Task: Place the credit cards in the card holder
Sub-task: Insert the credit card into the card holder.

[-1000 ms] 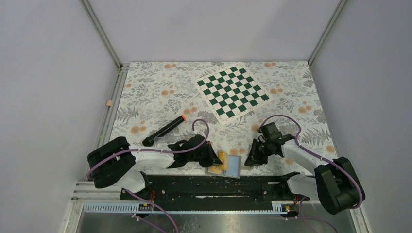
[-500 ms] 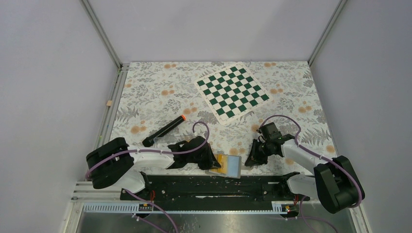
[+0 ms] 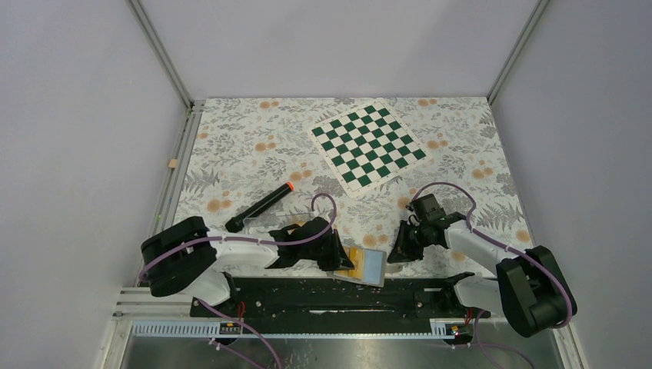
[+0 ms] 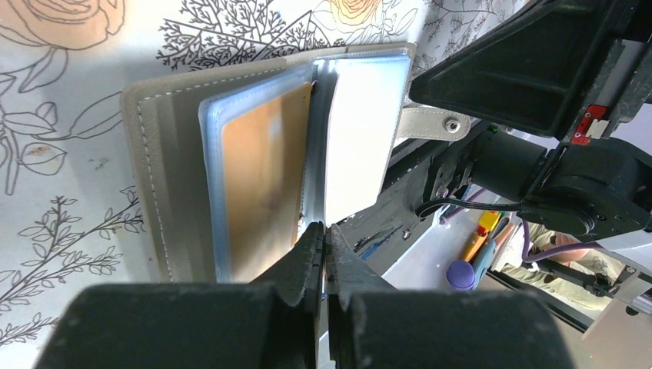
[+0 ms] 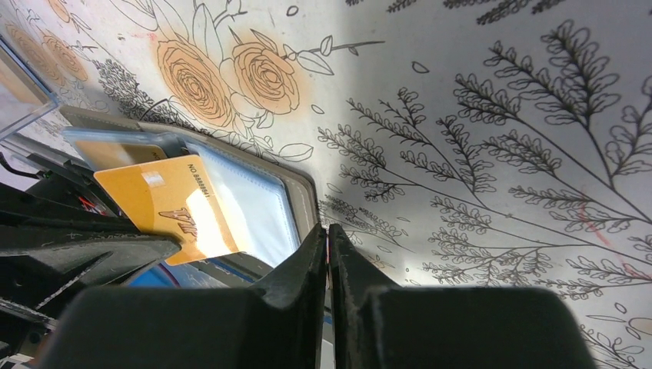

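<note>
Progress: one credit card (image 4: pixel 261 177) sat pocketed in card holder (image 4: pixel 169 154); second card (image 5: pixel 181 211) looked half-in | left pincer (image 4: pixel 324 232) and right pincer (image 5: pixel 327 235) were closed, second card held in left pincer

Light's decent overall, wrist cams are the rough ones

From above I get flat, bright, even light, with just short soft shadows under the arms on the worktop (image 3: pixel 254 146). Left wrist cam: the clear pocket page of the card holder (image 4: pixel 154 169) is blown out white, and the left jaws fill the bottom as a dark, soft blur. Right wrist cam: hot glare patch on the credit card (image 5: pixel 161 200), the right jaws are out of focus up close, and the flower print stretches toward the frame edges.
</note>
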`<action>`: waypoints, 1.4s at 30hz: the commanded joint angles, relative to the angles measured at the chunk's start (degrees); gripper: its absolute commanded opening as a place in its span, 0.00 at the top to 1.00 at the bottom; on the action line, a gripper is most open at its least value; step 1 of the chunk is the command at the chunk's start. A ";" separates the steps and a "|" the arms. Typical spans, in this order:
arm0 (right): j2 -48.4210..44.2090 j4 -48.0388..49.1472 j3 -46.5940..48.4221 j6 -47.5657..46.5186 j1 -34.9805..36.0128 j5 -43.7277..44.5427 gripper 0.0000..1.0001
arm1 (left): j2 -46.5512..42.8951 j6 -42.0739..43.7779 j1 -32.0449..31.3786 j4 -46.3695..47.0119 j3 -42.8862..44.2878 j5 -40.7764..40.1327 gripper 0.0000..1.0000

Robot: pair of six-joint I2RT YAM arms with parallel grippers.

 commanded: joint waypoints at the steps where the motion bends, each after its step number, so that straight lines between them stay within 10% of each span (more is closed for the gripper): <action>1: 0.33 0.72 -0.63 -0.81 -0.11 -0.26 0.90 | 1.12 0.97 -0.39 3.75 0.83 1.65 1.00; 33: 4.65 6.09 -3.00 0.59 -0.12 -1.99 0.95 | 6.91 0.49 -1.44 -1.46 5.42 4.57 1.00; 42: 4.40 5.94 -3.05 0.46 -0.12 -2.34 0.94 | 5.32 3.46 -2.35 -10.35 9.09 1.83 0.49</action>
